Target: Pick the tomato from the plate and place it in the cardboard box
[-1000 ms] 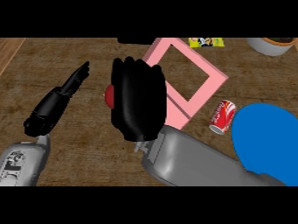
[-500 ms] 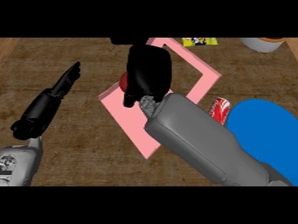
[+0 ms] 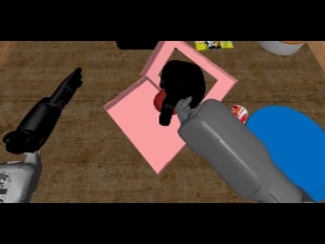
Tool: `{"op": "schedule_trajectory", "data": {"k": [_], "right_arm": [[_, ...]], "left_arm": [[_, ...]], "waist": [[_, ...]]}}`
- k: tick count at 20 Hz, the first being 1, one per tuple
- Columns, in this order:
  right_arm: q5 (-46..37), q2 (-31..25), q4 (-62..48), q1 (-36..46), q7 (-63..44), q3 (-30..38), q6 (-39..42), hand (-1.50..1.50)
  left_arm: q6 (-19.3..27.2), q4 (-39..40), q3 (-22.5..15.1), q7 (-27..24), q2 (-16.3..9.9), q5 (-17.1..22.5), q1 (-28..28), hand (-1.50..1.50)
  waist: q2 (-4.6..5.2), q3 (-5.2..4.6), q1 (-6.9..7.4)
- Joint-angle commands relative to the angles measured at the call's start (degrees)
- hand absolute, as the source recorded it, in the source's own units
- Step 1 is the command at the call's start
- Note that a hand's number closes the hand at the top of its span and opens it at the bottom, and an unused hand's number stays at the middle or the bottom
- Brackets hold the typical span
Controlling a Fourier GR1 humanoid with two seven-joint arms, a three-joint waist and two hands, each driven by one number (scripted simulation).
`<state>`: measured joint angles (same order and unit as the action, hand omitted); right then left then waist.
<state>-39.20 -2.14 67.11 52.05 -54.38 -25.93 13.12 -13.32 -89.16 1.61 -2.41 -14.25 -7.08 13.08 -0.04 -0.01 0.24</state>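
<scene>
Right hand (image 3: 182, 86) over the open pink box (image 3: 140, 126), fingers curled round the red tomato (image 3: 157, 99), of which only a sliver shows at the hand's left edge; blue plate (image 3: 299, 147) at the right, partly under the grey right forearm; red can (image 3: 240, 113) just beside the plate's upper left rim; left hand (image 3: 52, 105) at the left, fingers straight, apart from the box; yellow packet (image 3: 214, 45) and a bowl (image 3: 281, 46) at the top edge
</scene>
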Motion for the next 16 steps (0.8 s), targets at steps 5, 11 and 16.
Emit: {"op": "schedule_trajectory", "data": {"k": [5,11,16], "right_arm": [[4.5,0.6,4.4,-2.7,10.1,3.8,3.1,-1.50],[11.7,2.0,14.8,-5.9,19.0,15.1,-20.3,-1.50],[20.2,2.1,15.8,-9.8,22.0,21.9,-32.5,-1.50]], "left_arm": [[-1.0,1.7,1.1,-0.8,-0.5,-0.1,0.9,0.00],[0.5,-0.9,-0.6,-1.2,1.1,-1.2,-2.2,0.00],[0.2,-0.4,-1.1,-1.4,1.3,-1.5,-1.5,0.00]], "waist": [[0.11,0.00,-0.20],[0.28,0.28,0.01],[0.43,0.12,0.31]]}}
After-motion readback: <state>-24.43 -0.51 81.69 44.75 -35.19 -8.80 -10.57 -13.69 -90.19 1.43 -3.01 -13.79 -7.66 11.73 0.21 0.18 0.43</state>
